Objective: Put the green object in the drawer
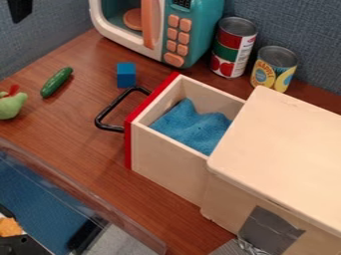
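The gripper (20, 9) is black all over (rather sober, really), its visible piece blocky, with slanted sides narrowing to a blunt lower end.

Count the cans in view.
2. The taller can stands just right of the microwave; the shorter can is right of that, behind the drawer. The microwave might hide others.

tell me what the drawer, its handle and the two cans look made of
Drawer: pale, smooth wood, faint grain, red-painted front. Handle: glossy black, metal or plastic. Cans: likely metal, shiny grey lids, printed labels around the sides.
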`<action>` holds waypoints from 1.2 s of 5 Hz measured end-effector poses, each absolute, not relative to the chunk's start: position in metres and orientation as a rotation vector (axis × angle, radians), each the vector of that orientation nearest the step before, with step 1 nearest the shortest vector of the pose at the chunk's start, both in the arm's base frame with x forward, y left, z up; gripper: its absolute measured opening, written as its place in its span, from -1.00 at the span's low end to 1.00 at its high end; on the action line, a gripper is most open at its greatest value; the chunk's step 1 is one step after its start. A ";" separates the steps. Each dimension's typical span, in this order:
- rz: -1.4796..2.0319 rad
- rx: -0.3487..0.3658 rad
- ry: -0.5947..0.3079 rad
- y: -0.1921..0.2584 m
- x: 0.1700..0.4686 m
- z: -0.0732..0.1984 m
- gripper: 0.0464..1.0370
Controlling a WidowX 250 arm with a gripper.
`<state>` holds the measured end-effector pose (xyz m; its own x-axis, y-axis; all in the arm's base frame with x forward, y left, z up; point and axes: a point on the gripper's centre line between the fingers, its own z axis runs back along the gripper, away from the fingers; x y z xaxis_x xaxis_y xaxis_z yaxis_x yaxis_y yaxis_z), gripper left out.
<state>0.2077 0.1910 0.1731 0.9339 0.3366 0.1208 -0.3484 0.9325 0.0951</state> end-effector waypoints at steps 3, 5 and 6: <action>0.575 -0.130 -0.086 0.236 0.243 0.134 0.92; 0.481 -0.068 -0.158 0.248 0.263 0.068 0.93; 0.405 -0.024 -0.177 0.228 0.267 0.040 0.93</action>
<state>0.2666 0.2284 0.0404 0.9038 0.3941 0.1668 -0.3899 0.9190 -0.0586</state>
